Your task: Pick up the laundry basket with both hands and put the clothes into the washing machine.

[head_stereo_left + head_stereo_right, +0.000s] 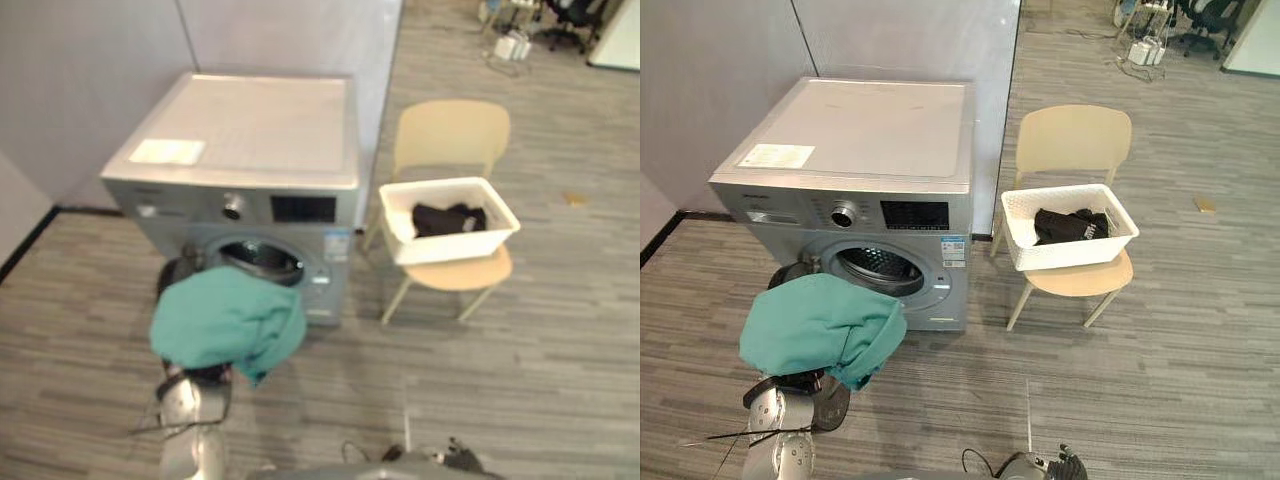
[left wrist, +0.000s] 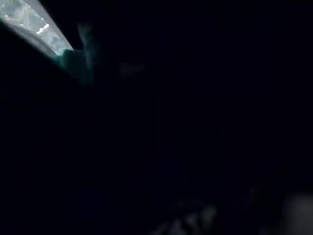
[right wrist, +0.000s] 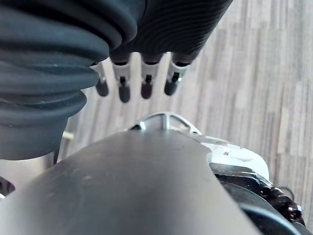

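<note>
A teal cloth (image 1: pixel 228 320) hangs bunched over my raised left hand, whose dark wrist cover (image 1: pixel 795 388) pokes out below it, just in front of the washing machine (image 1: pixel 240 130). The machine's round drum opening (image 1: pixel 880 268) is uncovered, with the door (image 1: pixel 790 270) swung out to its left. To the machine's right, a white laundry basket (image 1: pixel 400 240) rests on a beige chair (image 1: pixel 450 135) and holds dark clothes (image 1: pixel 447 218). My right hand (image 3: pixel 132 83) hangs low over the floor with straight fingers and holds nothing.
Grey partition walls (image 1: pixel 90 70) stand behind and left of the machine. Open striped floor (image 1: pixel 520 380) stretches in front of the chair. A small yellow scrap (image 1: pixel 574 198) lies on the floor at right, and office clutter (image 1: pixel 515 40) sits far back.
</note>
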Robot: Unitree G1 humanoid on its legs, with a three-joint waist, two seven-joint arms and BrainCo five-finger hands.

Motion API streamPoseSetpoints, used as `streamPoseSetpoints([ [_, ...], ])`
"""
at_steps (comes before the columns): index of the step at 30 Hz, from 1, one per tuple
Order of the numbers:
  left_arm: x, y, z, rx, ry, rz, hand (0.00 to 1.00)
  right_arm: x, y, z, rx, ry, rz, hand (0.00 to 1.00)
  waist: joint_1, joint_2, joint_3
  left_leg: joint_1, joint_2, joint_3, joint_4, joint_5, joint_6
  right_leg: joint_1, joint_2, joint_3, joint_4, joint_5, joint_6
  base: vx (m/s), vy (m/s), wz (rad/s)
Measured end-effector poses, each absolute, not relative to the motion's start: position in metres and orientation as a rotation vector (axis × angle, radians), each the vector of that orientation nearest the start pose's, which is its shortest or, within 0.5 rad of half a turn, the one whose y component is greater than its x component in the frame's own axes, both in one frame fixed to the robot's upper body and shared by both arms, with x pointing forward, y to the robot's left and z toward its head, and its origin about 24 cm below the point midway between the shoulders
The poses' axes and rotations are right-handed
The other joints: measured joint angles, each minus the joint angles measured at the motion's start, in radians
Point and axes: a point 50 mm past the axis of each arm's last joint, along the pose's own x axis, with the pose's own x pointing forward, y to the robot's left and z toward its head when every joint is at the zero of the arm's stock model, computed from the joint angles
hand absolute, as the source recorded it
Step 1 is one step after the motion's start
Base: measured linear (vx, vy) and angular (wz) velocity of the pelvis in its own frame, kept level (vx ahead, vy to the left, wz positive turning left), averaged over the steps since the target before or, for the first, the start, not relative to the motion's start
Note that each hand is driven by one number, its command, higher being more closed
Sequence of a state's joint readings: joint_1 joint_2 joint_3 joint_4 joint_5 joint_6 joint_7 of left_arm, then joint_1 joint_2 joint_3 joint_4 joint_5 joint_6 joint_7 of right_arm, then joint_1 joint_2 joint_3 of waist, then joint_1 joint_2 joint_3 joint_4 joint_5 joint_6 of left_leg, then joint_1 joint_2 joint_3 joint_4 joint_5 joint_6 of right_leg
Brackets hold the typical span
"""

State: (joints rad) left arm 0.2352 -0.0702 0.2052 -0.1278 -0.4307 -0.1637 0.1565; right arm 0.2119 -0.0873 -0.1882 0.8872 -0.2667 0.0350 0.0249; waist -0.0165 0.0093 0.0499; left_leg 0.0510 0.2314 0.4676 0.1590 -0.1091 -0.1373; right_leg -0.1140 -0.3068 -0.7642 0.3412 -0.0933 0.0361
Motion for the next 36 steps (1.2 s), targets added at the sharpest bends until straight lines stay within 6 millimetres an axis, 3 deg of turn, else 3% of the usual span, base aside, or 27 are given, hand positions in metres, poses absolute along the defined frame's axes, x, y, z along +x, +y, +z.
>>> streamPoseSetpoints([
  [4,0.194,0.217,0.024,-0.443,-0.068,0.507,1.00,0.070,-0.221,-0.157,-0.236,1.154,-0.109,0.00,0.001,0.020,-0.001,0.016,0.010,0.002,-0.027,0.015,-0.008,0.020,0.044,0.003,-0.067,0.028,-0.002,0.04,-0.025,-0.09],
  [11,0.186,0.230,0.016,-0.432,-0.039,0.585,1.00,0.072,-0.223,-0.156,-0.228,1.143,-0.161,0.00,0.000,0.029,0.004,0.032,0.003,0.009,-0.040,0.017,-0.010,0.056,0.097,0.026,-0.203,0.112,0.003,-0.05,0.043,-0.13],
  [27,0.185,0.231,0.015,-0.421,-0.035,0.587,1.00,0.071,-0.224,-0.155,-0.213,1.128,-0.150,0.00,0.003,0.033,0.028,0.047,-0.026,-0.012,-0.086,0.014,0.006,0.076,0.095,0.022,-0.254,0.160,0.006,-0.09,0.032,0.02],
  [30,0.185,0.231,0.012,-0.422,-0.021,0.591,1.00,0.073,-0.225,-0.154,-0.215,1.120,-0.152,0.00,0.008,0.030,0.044,0.068,-0.034,0.004,-0.076,0.007,0.014,0.069,0.077,0.047,-0.217,0.158,0.006,-0.03,0.076,-0.21],
  [34,0.181,0.235,0.008,-0.417,-0.007,0.618,1.00,0.087,-0.229,-0.149,-0.203,1.069,-0.187,0.00,0.011,0.014,0.082,0.099,-0.073,0.096,-0.048,-0.022,0.028,-0.041,-0.011,0.135,-0.039,0.103,-0.013,-0.02,0.088,-0.61],
  [36,0.178,0.239,0.008,-0.413,-0.008,0.634,1.00,0.095,-0.232,-0.147,-0.175,1.041,-0.234,0.00,-0.008,0.007,0.116,0.108,-0.077,0.115,0.008,-0.066,0.029,-0.055,-0.056,0.127,0.033,0.060,-0.028,-0.07,0.050,-0.30],
])
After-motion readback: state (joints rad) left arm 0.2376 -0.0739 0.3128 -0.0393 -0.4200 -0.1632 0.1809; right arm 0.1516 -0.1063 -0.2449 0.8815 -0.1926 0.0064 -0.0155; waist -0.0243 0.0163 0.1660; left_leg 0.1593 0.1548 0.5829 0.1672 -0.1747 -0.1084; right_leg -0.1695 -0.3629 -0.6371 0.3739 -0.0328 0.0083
